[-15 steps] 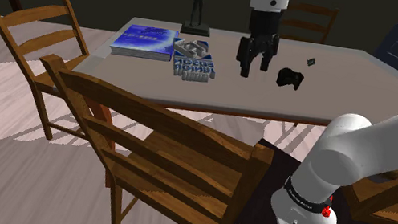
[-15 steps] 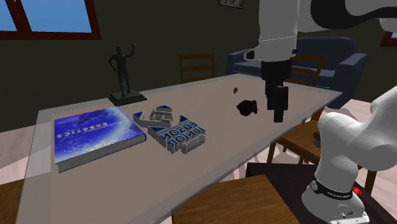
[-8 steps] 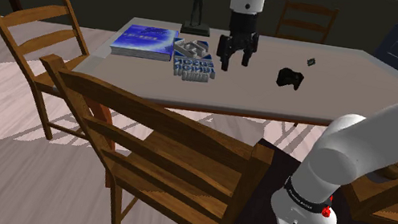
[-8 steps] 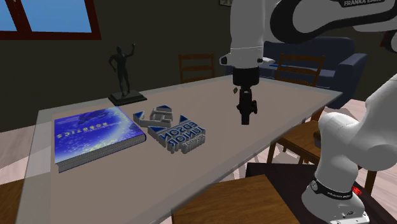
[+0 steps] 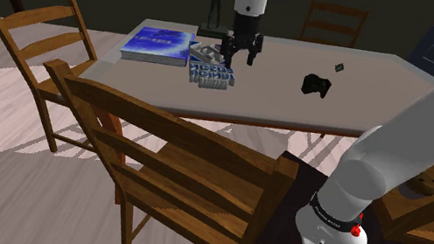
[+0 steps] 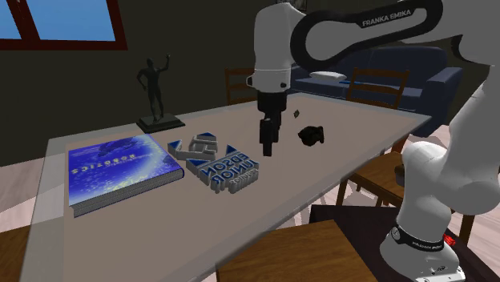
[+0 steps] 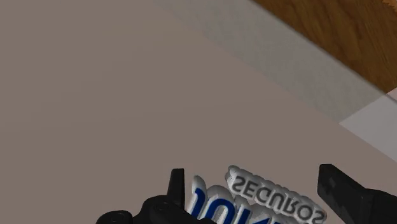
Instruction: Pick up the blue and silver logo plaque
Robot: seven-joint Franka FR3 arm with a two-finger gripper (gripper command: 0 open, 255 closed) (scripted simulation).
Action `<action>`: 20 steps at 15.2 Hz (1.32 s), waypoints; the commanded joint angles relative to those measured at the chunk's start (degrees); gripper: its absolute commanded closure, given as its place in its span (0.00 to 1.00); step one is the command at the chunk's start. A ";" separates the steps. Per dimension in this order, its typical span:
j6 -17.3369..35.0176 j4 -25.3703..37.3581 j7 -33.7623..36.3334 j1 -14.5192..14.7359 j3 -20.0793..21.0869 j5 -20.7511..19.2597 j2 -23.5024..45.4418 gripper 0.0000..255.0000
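Change: over the last second I have carried my tool (image 5: 242, 60) across the table (image 5: 296, 111), away from the small black object (image 5: 316, 86) and toward the shoulder view's left. It now hangs over the side of the plaque (image 5: 210, 67) that faces that black object.

Meaning for the task: I judge the approach nearly done. What remains is a small shift over the plaque's middle, then the descent and the grasp.

Tool state: in the wrist view the two fingers of the tool (image 7: 251, 173) stand well apart and clasp nothing. Some of the plaque's (image 7: 273, 200) grey and blue lettering shows between them.

Plaque place: it lies flat on the table (image 6: 160, 232), just beside the blue book (image 6: 120, 168), with the dark statuette (image 6: 156, 92) beyond it.

Plaque pointing: the emblem end faces the statuette (image 5: 217, 6), and the lettering end faces the near table edge by the chairs.

Long axis: as I read it, it runs from emblem to lettering, so from the far side toward the near edge.

Fit to my fingers: the rows of letters run across the gap, so closing would squeeze the plaque's width. I cannot tell whether the whole width fits between them.
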 commanded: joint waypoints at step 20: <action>6.68 40.26 2.17 -4.57 -3.90 -1.40 38.04 0.00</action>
